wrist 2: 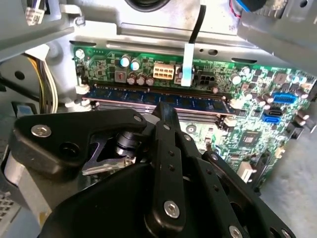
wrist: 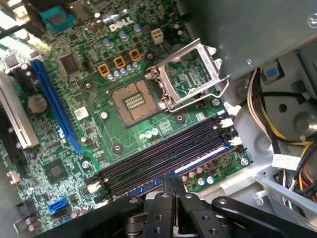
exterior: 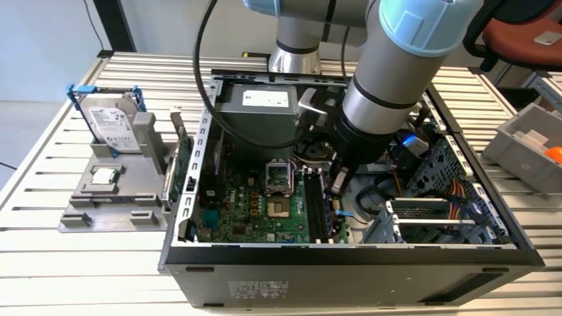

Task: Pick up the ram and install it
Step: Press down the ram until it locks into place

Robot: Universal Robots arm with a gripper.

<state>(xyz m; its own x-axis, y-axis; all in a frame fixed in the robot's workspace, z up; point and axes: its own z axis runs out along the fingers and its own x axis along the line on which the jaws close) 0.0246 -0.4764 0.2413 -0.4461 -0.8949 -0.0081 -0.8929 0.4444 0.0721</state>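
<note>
Pressing down inside the open grey computer case [exterior: 351, 260], my black pincer [wrist 2: 167, 110] is clenched, fingertips touching the long dark-blue ram stick [wrist 2: 158, 95]. It stands in a black memory slot [wrist: 163, 151] on the green motherboard [wrist: 89, 124]. I judge seating underway; what remains needs firm, even pressure.

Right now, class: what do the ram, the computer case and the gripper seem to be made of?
The ram: dark-blue circuit board, probably fibreglass laminate, matt, carrying black chips. The computer case: seemingly sheet metal, painted dark outside, bare grey within, with punched holes. The gripper: black links, matt, joined by silver screws; plastic or coated metal, hard to tell.
</note>
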